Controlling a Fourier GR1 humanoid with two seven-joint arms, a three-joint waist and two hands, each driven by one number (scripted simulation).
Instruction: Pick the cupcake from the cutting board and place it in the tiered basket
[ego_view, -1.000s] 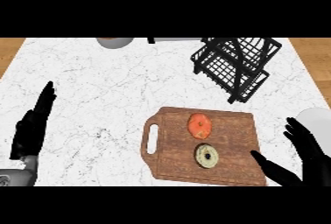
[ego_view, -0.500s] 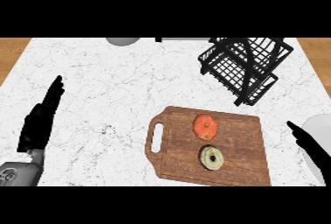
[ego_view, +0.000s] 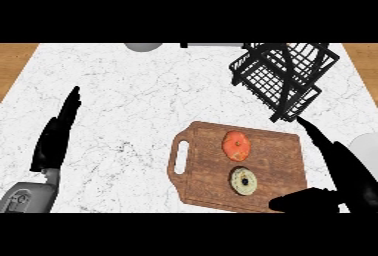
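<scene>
A brown cutting board (ego_view: 277, 160) lies right of centre. On it sit a round pale cupcake (ego_view: 243, 181) with a dark centre, seen from above, and an orange-red round item (ego_view: 236, 145) just behind it. My right hand (ego_view: 348, 172) is open along the board's right edge. Its straight fingers point up toward the basket, and its thumb (ego_view: 299, 202) reaches over the board's near right corner. It touches neither item. The black wire tiered basket (ego_view: 284, 75) stands at the back right. My left hand (ego_view: 57, 137) rests open at the left, fingers up.
A white plate (ego_view: 367, 148) shows at the right edge, partly behind my right hand. A grey round object (ego_view: 144, 46) and a white object (ego_view: 214, 45) sit at the counter's far edge. Wooden floor shows past both side edges.
My right hand has moved forward and left, from the lower right corner to the board's right edge, with its thumb now over the board's corner. The left hand has stayed put.
</scene>
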